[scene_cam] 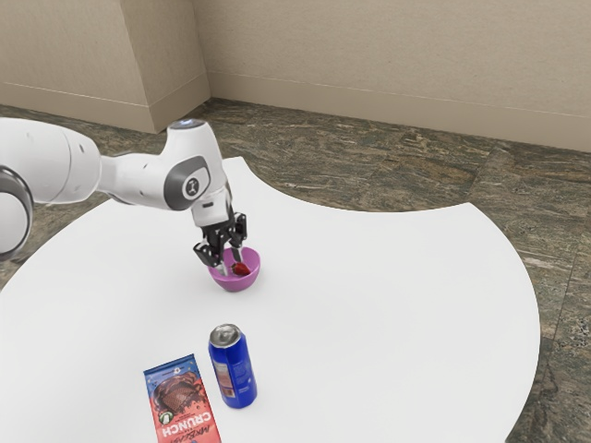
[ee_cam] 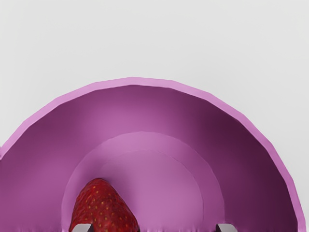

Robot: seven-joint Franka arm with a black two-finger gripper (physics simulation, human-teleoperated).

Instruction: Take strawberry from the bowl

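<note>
Strawberry (scene_cam: 241, 269) is sitting inside the purple bowl (scene_cam: 236, 284), so I'd call this roughly the halfway mark: the reach looks done, the actual taking isn't. My gripper (scene_cam: 232, 263) is down at the bowl with its jaws spread apart, nothing pinched between them. What's left, as I judge it: get the berry properly between the fingers, close up, lift it clear of the rim.

Comparing feeds from my desk, the exterior view gives me the layout: arm (scene_cam: 138, 175) reaching in over the white table (scene_cam: 388, 305), with a blue can (scene_cam: 235, 371) and a Crunch bar (scene_cam: 183, 402) standing or lying well apart from the bowl. Berry's just a red blob there, half tucked by the fingers.

Wrist view is where I get the seeds and the bowl's inner ring, plus the useful bit: the berry is off-center, right by one fingertip, with bare bowl near the other. Can't really tell if that tip is touching it or just above. I'd probably nudge over before squeezing, lol.
</note>
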